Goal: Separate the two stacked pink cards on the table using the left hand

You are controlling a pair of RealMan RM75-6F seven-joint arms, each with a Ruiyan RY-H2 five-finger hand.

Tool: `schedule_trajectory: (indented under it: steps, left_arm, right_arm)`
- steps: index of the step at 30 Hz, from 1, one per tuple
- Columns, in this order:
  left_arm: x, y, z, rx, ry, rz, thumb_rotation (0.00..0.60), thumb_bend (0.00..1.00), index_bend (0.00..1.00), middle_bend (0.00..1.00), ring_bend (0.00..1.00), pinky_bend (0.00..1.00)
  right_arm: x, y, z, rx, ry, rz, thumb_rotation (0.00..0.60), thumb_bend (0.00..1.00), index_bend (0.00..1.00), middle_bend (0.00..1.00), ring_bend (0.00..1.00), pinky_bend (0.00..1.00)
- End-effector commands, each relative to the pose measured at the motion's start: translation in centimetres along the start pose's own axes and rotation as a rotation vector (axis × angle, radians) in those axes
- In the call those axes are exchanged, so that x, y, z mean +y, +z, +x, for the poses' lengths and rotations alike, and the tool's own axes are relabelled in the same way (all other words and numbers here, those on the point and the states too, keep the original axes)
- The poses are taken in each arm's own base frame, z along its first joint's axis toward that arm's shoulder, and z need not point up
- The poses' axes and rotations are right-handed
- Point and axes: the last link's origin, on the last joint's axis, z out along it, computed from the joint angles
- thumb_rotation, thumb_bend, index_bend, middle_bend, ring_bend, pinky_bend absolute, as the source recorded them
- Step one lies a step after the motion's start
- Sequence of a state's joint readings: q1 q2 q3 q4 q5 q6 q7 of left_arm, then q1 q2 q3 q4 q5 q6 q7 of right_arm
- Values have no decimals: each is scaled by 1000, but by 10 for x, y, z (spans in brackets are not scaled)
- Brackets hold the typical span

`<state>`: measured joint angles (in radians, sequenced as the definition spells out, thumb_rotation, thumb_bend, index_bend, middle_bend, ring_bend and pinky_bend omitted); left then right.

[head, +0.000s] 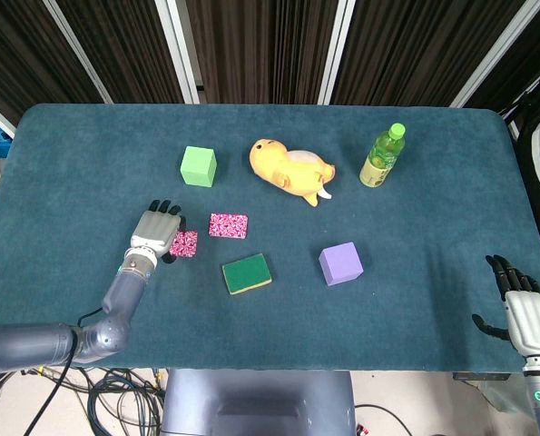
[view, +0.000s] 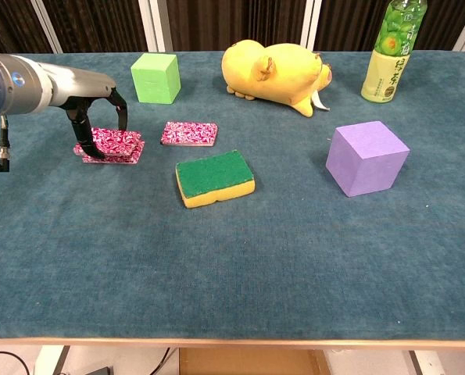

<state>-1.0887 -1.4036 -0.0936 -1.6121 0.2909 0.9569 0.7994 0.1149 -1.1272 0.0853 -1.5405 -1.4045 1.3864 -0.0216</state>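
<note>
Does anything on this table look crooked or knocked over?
The yellow plush toy lies on its side near the back. Under the left hand, the pink cards sit slightly offset, not squarely stacked.

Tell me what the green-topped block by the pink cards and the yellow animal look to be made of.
Green-topped block: likely a sponge, with a rough green scouring layer over a yellow foam base. Yellow animal: apparently a plush toy, matte, rounded and soft-looking, though its fabric is too small to confirm.
</note>
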Motion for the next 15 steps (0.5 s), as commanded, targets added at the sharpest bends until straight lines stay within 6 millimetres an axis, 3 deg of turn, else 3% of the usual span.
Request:
schedule_trajectory:
  steps: [1,10,15]
  left_arm:
    - [-7,-19,2,5,14,-6,600,295,470,193,0,0]
    - [-9,-42,-9,-30,11,6,600,295,469,193,0,0]
    - [6,-50,-15,-56,2,-33,600,294,469,193,0,0]
  right_arm:
    - [0,-1,1,3,3,0,600,200,51,84,154,216]
    - [0,-2,2,8,6,3,600,201,51,84,155,216]
    - [2,-2,4,12,12,-2,600,200,51,84,155,216]
